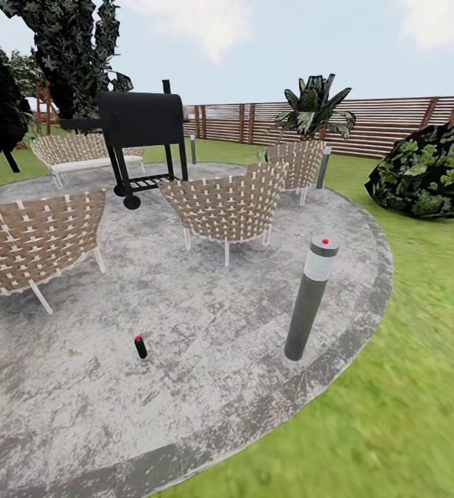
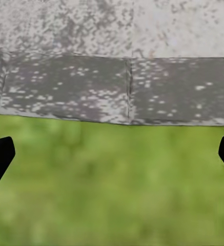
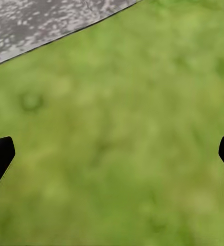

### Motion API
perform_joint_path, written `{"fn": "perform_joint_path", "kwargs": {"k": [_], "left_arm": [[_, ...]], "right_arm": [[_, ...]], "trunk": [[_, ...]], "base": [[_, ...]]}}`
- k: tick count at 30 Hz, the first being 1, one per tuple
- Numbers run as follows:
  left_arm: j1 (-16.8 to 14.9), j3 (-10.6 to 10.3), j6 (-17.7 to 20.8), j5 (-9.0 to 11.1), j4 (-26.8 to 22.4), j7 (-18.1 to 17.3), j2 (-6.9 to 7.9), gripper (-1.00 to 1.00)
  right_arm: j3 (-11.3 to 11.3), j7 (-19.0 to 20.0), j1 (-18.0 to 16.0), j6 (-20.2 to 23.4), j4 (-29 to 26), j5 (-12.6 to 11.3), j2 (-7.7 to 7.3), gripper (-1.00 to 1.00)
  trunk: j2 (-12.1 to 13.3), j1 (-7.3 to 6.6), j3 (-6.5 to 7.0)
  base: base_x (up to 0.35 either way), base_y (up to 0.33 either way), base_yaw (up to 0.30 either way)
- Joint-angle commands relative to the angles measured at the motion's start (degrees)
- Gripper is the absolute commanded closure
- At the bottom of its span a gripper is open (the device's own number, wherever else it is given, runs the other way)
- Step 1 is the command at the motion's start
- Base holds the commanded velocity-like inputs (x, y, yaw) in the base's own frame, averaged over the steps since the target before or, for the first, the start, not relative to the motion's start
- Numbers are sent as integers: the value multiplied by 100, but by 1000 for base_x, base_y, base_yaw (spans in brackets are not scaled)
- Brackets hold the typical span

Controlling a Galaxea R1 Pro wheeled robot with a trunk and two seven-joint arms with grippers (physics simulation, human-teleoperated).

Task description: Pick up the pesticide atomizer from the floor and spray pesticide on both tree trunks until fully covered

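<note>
Your pesticide atomizer (image 1: 140, 346) lies on the round grey paved patio (image 1: 206, 387) — a small black bottle with a red tip, tilted, out in the open between the nearest woven chair (image 1: 37, 245) and the grey lamp post (image 1: 311, 297), apart from both. Past it stand a second woven chair (image 1: 228, 206), a black grill (image 1: 142, 131) on wheels, a woven sofa (image 1: 82, 153) and a potted plant (image 1: 315, 111), with the slatted wooden fence (image 1: 393, 121) behind. A round leafy bush (image 1: 428, 171) sits on the lawn (image 1: 421, 373) to your right.

Your left gripper (image 2: 112, 154) hangs over grass just beside the patio's darker edge stones (image 2: 65, 89), jaws spread wide with nothing between them. Your right gripper (image 3: 112, 154) is released too — jaws wide apart over bare lawn, the patio's rim in one corner of its wrist view.
</note>
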Motion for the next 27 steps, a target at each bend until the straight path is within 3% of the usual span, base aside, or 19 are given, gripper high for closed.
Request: {"fn": "perform_joint_path", "kwargs": {"k": [1,11,22,27], "left_arm": [[-5,5,-20,19,6,-4,2,-100],[-5,23,-21,66,6,-3,5,-100],[-5,51,-21,83,6,-3,5,-100],[-5,46,-21,59,6,-3,5,-100]], "right_arm": [[-5,-7,-2,-16,3,-1,1,-100],[-4,-6,-2,-16,3,-1,1,-100],[3,-4,-2,-16,4,-1,1,-100],[1,-2,-2,-16,4,-1,1,-100]], "trunk": [[-2,2,-5],[-2,2,-5],[-2,2,-5],[-2,2,-5]], "base": [[294,-196,275],[306,-149,276],[331,42,277],[92,22,273]]}}
